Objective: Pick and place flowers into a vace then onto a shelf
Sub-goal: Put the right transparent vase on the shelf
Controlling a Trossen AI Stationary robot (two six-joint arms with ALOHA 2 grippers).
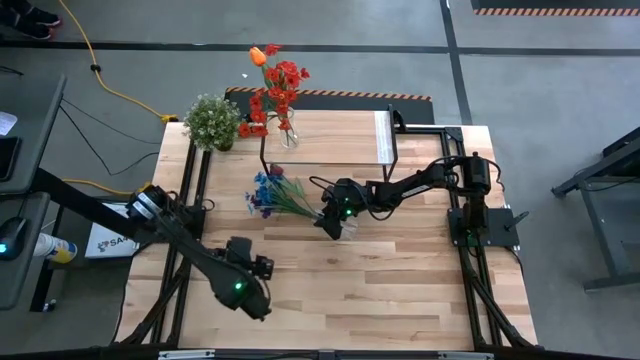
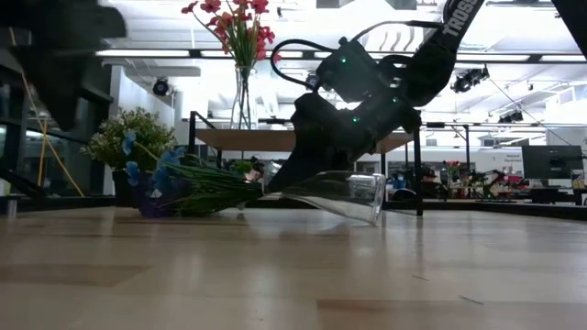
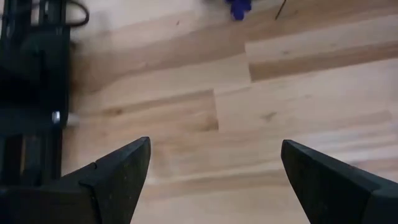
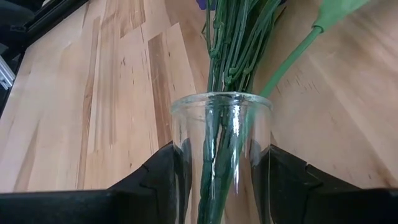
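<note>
A clear glass vase lies tilted just over the table's middle, with my right gripper shut on it. Green stems of the blue and purple flowers run into its mouth, and their heads rest on the table to its left. A second vase with red flowers and an orange tulip stands on the shelf at the far side. My left gripper hangs open over bare wood near the front left, holding nothing. My right gripper pinches the glass vase between its two fingers, one on each side of the body just behind the mouth rim. The fingers come slanting down from the table's right and lie along the vase. The vase is tilted, its mouth raised and its base end low.
A bushy pale-green potted plant stands at the far left corner beside the shelf. Black frame rails run along the table's left and right sides. Bare wood lies across the near half.
</note>
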